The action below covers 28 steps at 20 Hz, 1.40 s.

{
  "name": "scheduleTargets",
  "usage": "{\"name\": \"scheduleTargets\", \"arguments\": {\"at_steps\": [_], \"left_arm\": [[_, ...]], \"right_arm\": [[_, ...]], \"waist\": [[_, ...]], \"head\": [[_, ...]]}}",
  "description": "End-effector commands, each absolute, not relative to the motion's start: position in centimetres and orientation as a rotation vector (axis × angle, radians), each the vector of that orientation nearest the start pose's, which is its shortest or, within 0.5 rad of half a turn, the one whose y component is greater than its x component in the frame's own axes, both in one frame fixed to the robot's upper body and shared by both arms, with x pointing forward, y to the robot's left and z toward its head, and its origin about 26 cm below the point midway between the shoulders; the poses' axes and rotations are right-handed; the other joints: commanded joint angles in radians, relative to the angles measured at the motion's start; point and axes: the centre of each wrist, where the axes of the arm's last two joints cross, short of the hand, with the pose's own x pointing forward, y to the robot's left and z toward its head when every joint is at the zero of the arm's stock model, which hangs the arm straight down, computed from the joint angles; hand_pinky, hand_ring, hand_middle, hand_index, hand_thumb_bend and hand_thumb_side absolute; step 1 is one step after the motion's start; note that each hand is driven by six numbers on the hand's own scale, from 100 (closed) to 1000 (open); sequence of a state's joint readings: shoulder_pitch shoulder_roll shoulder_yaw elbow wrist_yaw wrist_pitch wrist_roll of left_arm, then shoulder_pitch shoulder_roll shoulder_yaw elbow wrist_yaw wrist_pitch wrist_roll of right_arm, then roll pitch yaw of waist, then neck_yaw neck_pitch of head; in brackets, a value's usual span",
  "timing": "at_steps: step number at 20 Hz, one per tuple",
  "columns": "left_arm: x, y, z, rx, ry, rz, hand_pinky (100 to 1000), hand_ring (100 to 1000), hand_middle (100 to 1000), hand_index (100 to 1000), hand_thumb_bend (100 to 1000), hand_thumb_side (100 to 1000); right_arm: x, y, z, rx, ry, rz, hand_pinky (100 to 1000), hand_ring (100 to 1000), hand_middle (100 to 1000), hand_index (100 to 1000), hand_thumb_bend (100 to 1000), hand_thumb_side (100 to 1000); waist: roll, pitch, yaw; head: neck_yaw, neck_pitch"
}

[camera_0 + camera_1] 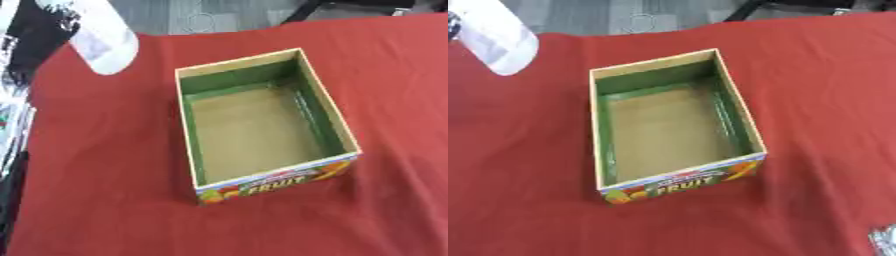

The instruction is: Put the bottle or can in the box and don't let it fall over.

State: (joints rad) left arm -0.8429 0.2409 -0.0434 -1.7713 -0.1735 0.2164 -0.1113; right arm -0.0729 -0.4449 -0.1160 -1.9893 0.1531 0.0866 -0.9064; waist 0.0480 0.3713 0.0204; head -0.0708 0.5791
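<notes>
My left hand shows at the upper left edge, blurred — I cannot tell how its fingers are set. A white bottle hangs beside it, apart from the open box on the red cloth.

A white rounded thing is cut off at the upper left edge, blurred.
</notes>
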Motion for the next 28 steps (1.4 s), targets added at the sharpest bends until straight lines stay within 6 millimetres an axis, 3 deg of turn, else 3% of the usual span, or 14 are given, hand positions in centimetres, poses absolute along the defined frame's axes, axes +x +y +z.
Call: {"name": "scheduleTargets", "arguments": {"at_steps": [1, 6, 18, 28], "left_arm": [[34.4, 16.0, 32.7, 0.108, -2.393, -0.657, 751, 1000, 679, 132, 100, 634], [34.1, 13.0, 31.6, 0.049, -2.399, -0.691, 735, 1000, 677, 133, 100, 638], [36.5, 7.3, 26.1, 0.091, -2.294, -0.756, 724, 1000, 709, 133, 100, 648], [39.0, 5.1, 21.4, 0.121, -2.165, -0.789, 711, 1000, 739, 135, 100, 641]], "right_arm": [[26.9, -34.1, 17.7, -1.15, -2.12, -0.516, 560, 483, 481, 666, 100, 1000], [26.7, -35.6, 19.0, -1.187, -2.139, -0.573, 580, 504, 500, 680, 100, 1000], [26.7, -36.6, 20.5, -1.192, -2.16, -0.627, 598, 513, 503, 681, 100, 1000], [26.7, -36.8, 21.1, -1.177, -2.179, -0.645, 600, 510, 501, 680, 100, 1000]], "waist": [[0.002, -0.037, -0.006], [0.009, -0.053, -0.021], [0.012, -0.068, -0.05], [0.022, -0.071, -0.056]], "head": [[0.015, 0.019], [0.056, 0.044], [0.1, 0.036], [0.094, 0.03]]}}
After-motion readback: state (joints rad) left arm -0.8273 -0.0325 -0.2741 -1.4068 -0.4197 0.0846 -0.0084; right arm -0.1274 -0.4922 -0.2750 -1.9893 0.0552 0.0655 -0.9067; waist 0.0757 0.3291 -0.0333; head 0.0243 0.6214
